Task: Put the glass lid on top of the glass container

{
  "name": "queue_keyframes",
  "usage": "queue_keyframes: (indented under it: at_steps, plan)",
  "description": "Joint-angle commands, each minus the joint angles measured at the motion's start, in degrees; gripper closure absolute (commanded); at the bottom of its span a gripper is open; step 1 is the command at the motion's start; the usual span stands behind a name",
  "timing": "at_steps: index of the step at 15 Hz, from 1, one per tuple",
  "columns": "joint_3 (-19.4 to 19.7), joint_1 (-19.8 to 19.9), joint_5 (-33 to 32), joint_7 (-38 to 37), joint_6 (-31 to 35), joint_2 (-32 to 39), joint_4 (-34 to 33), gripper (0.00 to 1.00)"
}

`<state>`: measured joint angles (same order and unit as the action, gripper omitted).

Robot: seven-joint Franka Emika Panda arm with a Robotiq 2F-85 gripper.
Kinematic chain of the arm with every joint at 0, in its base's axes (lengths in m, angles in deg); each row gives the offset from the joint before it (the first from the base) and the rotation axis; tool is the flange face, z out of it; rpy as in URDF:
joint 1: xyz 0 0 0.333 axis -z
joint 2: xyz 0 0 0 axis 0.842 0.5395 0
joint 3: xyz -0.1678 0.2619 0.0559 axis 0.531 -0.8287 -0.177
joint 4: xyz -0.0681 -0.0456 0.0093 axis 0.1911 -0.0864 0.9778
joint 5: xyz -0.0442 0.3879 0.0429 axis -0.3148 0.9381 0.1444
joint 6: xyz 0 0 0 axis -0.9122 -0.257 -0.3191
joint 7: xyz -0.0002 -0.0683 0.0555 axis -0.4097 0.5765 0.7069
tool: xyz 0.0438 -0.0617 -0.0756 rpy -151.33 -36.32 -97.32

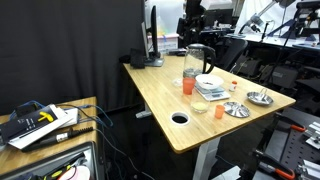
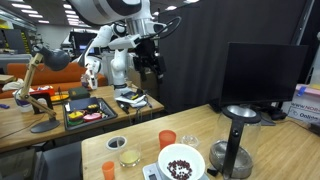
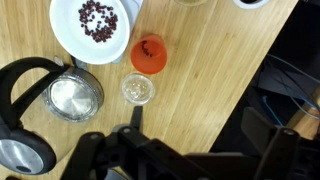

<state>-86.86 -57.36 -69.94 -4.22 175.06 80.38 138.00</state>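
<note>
A small clear glass container (image 3: 138,88) stands on the wooden table next to an orange cup (image 3: 147,55); it also shows in both exterior views (image 1: 189,74) (image 2: 118,149). Two round, shiny lid-like pieces with knobs (image 1: 236,108) (image 1: 260,98) lie near the table's corner; I cannot tell which one is the glass lid. My gripper (image 3: 200,125) is open and empty, high above the table, with its fingers spread wide. It hangs over the table's back part in both exterior views (image 1: 192,30) (image 2: 151,68).
A white bowl of dark beans (image 3: 95,25) sits on a scale. A glass pitcher with a black handle (image 3: 70,96) stands beside it. A small dish of yellowish liquid (image 1: 199,106) and small orange cups (image 1: 219,112) lie nearby. A cable hole (image 1: 180,117) is near the front edge.
</note>
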Motion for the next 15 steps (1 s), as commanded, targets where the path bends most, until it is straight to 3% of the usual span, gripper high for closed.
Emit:
queue_keyframes:
  at_steps: [1,3,4,11,15]
  plan:
    - [1.9,-0.1,0.8,-2.7,-0.5,7.8,-6.3,0.00]
    - [3.4,-0.4,-0.9,-4.1,-0.9,11.6,-9.6,0.00]
    - [3.3,-0.6,0.1,-2.3,0.0,9.1,-6.4,0.00]
    - [3.9,-0.9,0.0,-2.9,-0.1,11.8,-9.4,0.00]
    - [3.9,-0.2,0.9,0.0,3.8,18.1,-13.3,0.00]
